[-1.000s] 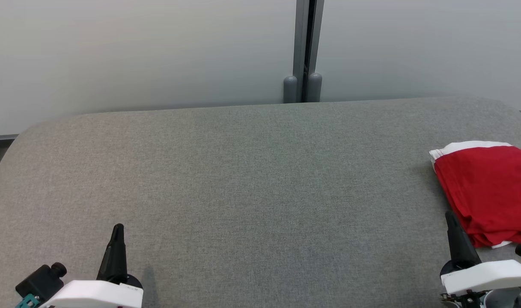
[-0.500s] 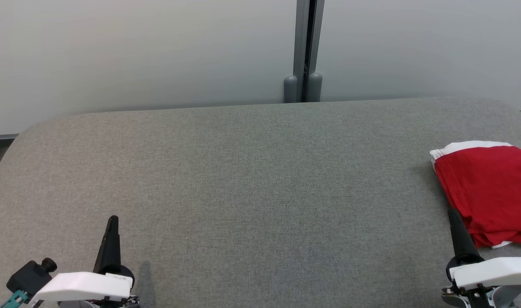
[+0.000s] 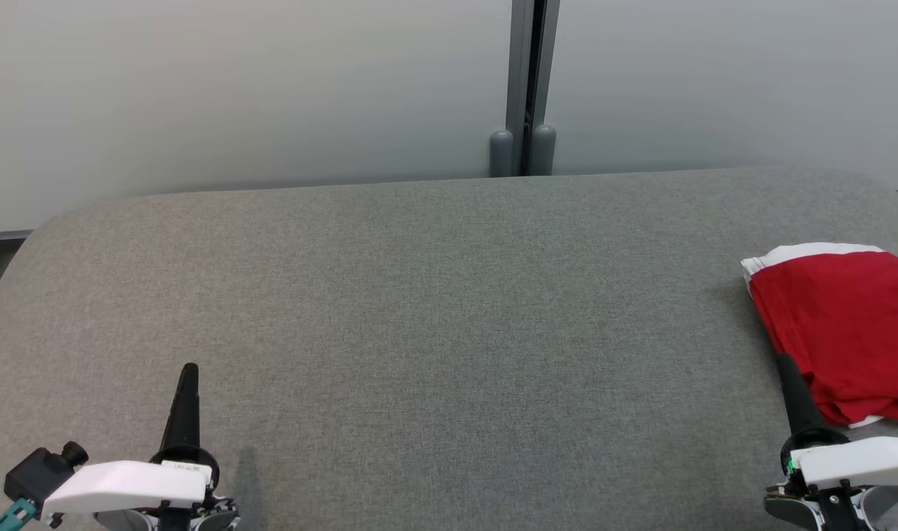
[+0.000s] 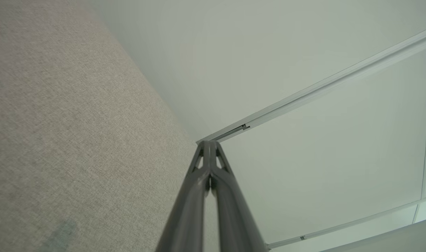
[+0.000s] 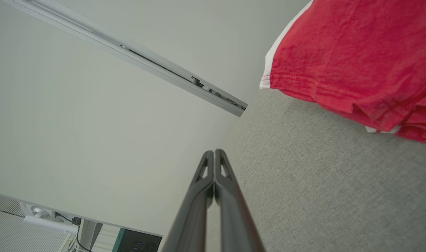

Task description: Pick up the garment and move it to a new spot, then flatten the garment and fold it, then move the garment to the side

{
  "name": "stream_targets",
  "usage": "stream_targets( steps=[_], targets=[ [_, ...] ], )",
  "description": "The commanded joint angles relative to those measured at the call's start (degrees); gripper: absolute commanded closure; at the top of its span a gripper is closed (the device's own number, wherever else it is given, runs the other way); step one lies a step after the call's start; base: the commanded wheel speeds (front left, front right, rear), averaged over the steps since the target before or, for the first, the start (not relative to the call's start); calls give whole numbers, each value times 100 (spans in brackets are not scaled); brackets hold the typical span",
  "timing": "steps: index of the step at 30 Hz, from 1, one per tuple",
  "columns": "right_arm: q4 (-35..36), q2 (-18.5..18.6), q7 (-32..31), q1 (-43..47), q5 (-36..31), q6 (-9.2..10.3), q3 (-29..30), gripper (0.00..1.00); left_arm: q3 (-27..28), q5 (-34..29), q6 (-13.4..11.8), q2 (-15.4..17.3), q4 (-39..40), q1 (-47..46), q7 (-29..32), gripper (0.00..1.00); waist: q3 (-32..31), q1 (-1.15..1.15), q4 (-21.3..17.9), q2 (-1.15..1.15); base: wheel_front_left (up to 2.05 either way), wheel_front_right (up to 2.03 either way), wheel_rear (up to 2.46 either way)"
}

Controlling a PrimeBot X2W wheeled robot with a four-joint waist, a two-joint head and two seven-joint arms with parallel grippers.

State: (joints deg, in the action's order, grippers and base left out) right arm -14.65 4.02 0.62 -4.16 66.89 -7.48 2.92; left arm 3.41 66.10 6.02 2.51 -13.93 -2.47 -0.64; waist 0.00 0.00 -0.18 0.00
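The garment [image 3: 843, 328] is red with white trim, folded into a compact stack at the right edge of the grey padded table [image 3: 449, 310]. In the right wrist view the garment [image 5: 356, 59] lies at the upper right, apart from my fingers. My right gripper [image 3: 785, 361] is shut and empty at the lower right, just left of the garment's near corner. My left gripper [image 3: 189, 369] is shut and empty at the lower left, far from the garment. Both pairs of fingers press together in the wrist views: left gripper [image 4: 210, 144], right gripper [image 5: 214, 152].
A pale wall with a vertical grey post [image 3: 524, 88] runs behind the table's far edge. The table's rounded corners fall away at the left and right. A dark device [image 5: 137, 241] sits low beside the table in the right wrist view.
Both arms have moved only slightly, so a little more of each shows. The garment has not moved.
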Motion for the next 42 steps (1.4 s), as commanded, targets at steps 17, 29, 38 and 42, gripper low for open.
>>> stream_targets(
  steps=[17,29,38,42],
  targets=[
    [67,-22,-261,-153,904,-2,149,100,134,933,75,39,22,-235,251,100,5,0,5,0,0,0,0],
    [68,-52,-420,-167,1438,-2,221,100,200,1489,103,44,11,-304,412,100,9,0,9,0,0,0,0],
    [70,-72,-529,-195,1806,-2,279,100,242,1865,119,45,2,-329,521,100,11,0,12,0,0,0,0],
    [70,-79,-558,-204,1917,-2,296,100,255,1980,129,46,0,-344,548,100,12,0,13,0,0,0,0]
  ],
)
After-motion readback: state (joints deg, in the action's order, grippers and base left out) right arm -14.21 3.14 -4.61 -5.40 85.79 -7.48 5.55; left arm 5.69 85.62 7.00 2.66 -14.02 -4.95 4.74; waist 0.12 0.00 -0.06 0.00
